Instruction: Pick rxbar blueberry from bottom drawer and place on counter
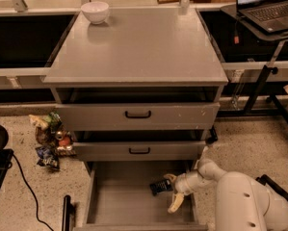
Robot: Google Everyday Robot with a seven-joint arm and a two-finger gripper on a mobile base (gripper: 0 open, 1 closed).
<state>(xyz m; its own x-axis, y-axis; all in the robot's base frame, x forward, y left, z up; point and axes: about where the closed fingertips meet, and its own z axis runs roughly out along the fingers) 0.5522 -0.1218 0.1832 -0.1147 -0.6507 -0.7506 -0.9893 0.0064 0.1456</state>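
You are looking down at a grey counter [138, 49] with a white bowl [95, 11] at its far left corner, standing on a speckled floor [249, 143]. To the right, a laptop [268, 6] sits on a black desk [278, 30]. Below the counter, two shallow drawers [137, 115] with black handles are slightly out, and the bottom drawer [129, 203] is pulled wide open. Colourful snack packets [49, 138] lie on the floor to its left. The dark snack bar [160, 186] lies inside the bottom drawer near its right side. Your gripper [173, 190] reaches into the drawer just beside the bar with its fingers [176, 202] spread apart; you cannot tell if they touch it.
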